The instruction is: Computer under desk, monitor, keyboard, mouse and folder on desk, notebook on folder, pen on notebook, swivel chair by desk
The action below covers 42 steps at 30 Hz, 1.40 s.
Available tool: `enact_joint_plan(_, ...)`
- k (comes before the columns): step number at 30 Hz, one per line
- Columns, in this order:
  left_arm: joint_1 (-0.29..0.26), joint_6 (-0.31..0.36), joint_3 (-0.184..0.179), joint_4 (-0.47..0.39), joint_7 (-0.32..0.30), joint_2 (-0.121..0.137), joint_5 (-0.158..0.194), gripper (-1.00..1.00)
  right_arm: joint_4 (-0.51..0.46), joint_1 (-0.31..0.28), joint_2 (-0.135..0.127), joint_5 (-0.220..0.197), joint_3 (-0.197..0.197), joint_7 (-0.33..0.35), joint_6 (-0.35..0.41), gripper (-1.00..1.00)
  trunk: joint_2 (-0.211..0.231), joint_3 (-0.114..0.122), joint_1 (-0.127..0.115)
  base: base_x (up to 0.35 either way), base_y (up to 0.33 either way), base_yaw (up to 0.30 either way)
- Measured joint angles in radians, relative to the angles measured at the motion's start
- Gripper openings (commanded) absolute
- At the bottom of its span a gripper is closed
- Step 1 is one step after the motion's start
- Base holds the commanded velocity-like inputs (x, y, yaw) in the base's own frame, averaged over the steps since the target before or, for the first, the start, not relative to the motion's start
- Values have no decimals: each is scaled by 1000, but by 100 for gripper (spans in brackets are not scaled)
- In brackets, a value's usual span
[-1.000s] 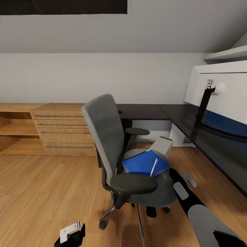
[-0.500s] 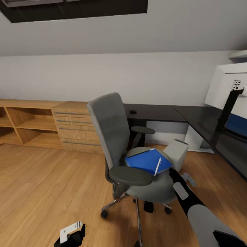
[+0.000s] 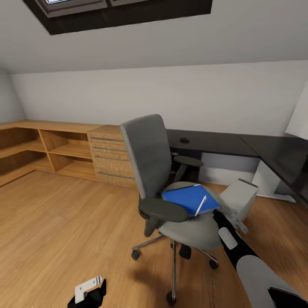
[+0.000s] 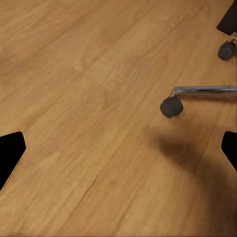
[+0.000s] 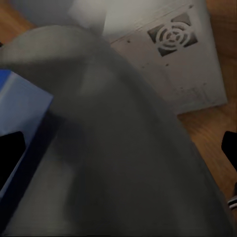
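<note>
The grey swivel chair [image 3: 147,160] stands on the wood floor in front of the black L-shaped desk [image 3: 214,143]. On its seat lies the blue folder [image 3: 188,197], and the white pen [image 3: 200,205] rests on the folder. I cannot make out the notebook. The light grey computer [image 3: 242,197] leans on the floor behind the seat, and its vented panel [image 5: 173,34] is close to my right wrist. My right gripper [image 3: 217,217] is at the seat's edge beside the folder, open, with the blurred seat [image 5: 123,148] between its fingertips. Low over bare floor, my left gripper [image 3: 87,293] is open. The monitor's white back [image 3: 300,113] just shows at the right edge.
A light wooden drawer chest [image 3: 109,160] and open shelves [image 3: 42,149] run along the back wall. A chair caster [image 4: 171,106] and chrome leg [image 4: 205,90] lie near my left gripper. A small black rounded thing [image 3: 185,140] sits on the desk. A skylight [image 3: 119,10] is overhead.
The whole view has swung left: desk and monitor slid toward the right edge and more shelving came in. The chair has turned slightly. My right gripper stays at the seat.
</note>
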Motion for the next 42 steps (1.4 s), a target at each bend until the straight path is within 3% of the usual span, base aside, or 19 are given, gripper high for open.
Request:
enact_joint_plan(10, 0, 0, -3, 0, 0, 0, 0, 100, 3, 0, -9, 5, -1, -3, 0, 100, 0, 0, 0, 0, 0, 277)
enact_joint_plan(16, 0, 0, -4, 0, 1, 0, 0, 100, 18, 0, -56, 2, -3, -1, -1, 100, 0, 0, 0, 0, 0, 235)
enact_joint_plan(20, 0, 0, -4, 0, 0, 0, 0, 100, 20, 0, -65, 2, -2, 0, 0, 100, 0, 0, 0, 0, 0, 22)
enact_joint_plan(23, 0, 0, -4, 0, 0, 0, -1, 100, 16, 0, -45, 4, 0, -1, 1, 100, 0, 0, 0, 0, 0, -175)
enact_joint_plan(26, -1, 0, -5, 1, -1, 0, -1, 100, 6, 0, 13, 3, -2, 2, 0, 100, 0, 0, 0, 0, 0, -257)
enact_joint_plan(42, 0, 0, -6, 3, 0, 0, 0, 100, 22, 0, 15, -8, 0, 2, 1, 100, 0, 0, 0, 0, 0, -274)
